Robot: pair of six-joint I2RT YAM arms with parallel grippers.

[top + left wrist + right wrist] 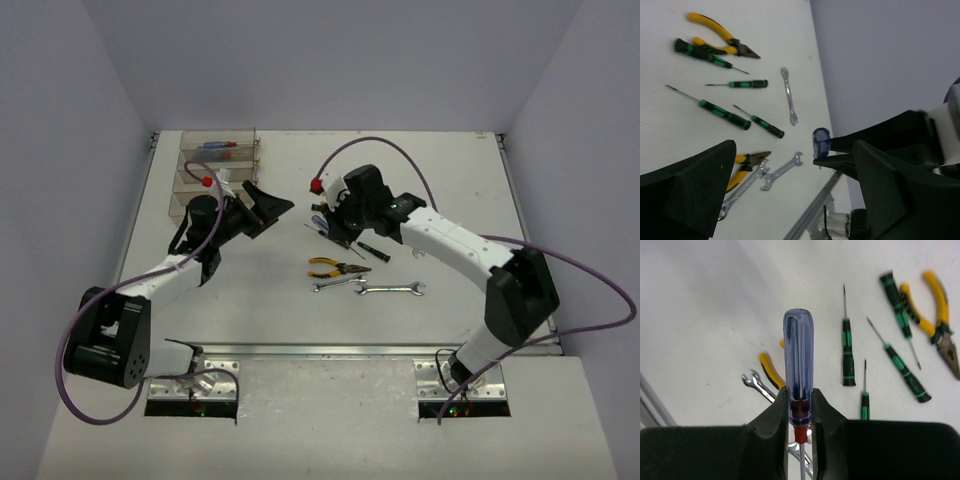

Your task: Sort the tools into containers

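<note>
One screwdriver (798, 355) (blue handle) sits clamped at its collar in the right pincer (801, 410), above the counter (450, 200) middle; the left pincer (262, 210) gapes empty. Pick-up looks done; next, carry it to the bins (215, 160) at the far left corner.

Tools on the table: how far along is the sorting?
Done: red and blue handles show in the containers. In hand: the right gripper clamps a blue-handled screwdriver; the left gripper is open, empty. Remaining: two pliers, three wrenches, four black-green screwdrivers on the table.
</note>
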